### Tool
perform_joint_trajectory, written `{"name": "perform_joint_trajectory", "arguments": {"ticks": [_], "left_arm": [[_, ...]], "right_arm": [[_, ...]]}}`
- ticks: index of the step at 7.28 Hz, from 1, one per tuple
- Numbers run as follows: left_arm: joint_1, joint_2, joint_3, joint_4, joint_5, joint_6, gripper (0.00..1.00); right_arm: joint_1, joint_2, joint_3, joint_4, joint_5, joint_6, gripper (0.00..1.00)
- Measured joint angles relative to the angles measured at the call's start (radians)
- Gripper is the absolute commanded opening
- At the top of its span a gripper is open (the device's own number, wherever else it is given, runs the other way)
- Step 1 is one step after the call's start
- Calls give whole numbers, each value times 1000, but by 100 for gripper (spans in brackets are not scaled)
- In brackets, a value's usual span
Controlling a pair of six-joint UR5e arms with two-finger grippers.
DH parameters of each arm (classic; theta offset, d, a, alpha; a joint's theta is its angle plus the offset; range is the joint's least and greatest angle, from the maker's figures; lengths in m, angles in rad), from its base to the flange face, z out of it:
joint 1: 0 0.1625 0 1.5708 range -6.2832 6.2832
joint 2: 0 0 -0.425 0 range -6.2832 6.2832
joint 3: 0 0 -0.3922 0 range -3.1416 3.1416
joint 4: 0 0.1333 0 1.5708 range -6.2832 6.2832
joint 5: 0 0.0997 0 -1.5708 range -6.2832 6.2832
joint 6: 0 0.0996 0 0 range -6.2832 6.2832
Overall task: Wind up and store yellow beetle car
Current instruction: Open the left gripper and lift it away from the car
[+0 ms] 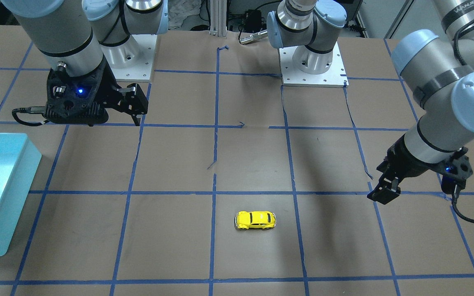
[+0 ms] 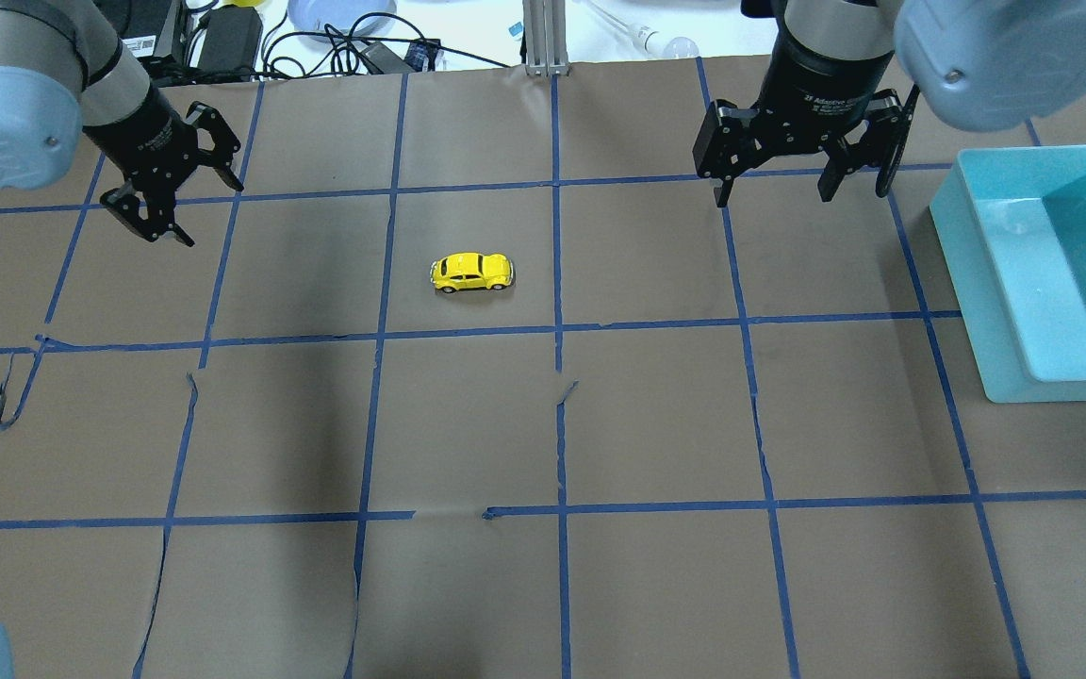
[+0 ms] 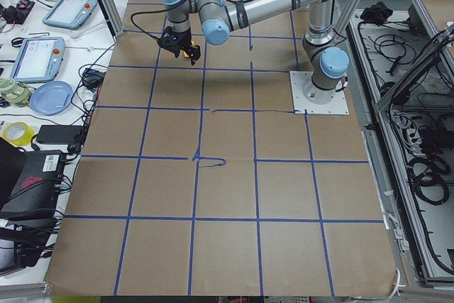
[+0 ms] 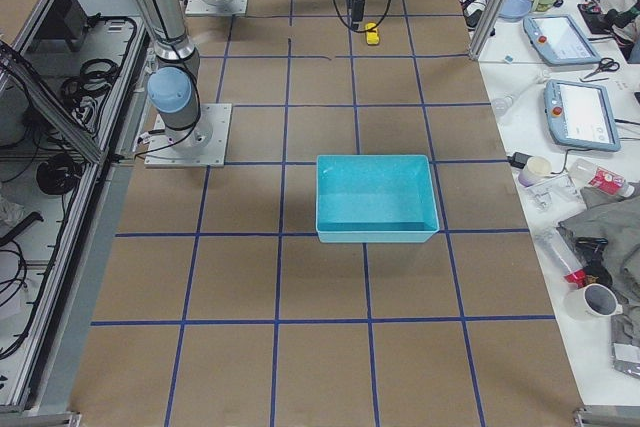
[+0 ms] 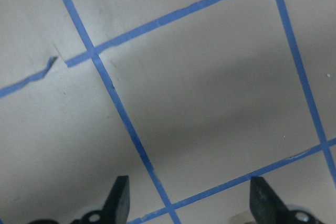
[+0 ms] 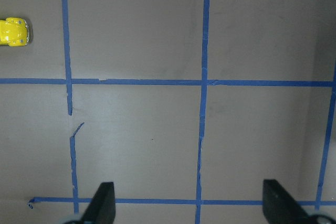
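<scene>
The yellow beetle car [image 2: 471,272] stands on its wheels on the brown paper near the table's middle. It also shows in the front-facing view [image 1: 255,220], in the exterior right view [image 4: 371,35] and at the left edge of the right wrist view [image 6: 13,32]. My left gripper [image 2: 172,195] is open and empty, hovering above the table well to the car's left. Its fingertips [image 5: 118,199] show in the left wrist view. My right gripper [image 2: 802,179] is open and empty, above the table well to the car's right.
A light-blue open bin [image 2: 1003,283] stands at the table's right edge, beyond the right gripper; it also shows in the front-facing view [image 1: 12,193]. Blue tape lines grid the brown paper and are torn in places [image 2: 8,401]. Cables and clutter lie past the far edge.
</scene>
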Motion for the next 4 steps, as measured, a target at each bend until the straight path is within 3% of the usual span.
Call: {"name": "perform_joint_trajectory", "arguments": {"ticks": [4], "left_arm": [[-7,132,86,-189,72,461,100]], "right_arm": [[0,-5,-14,-5,1,0,100]]}}
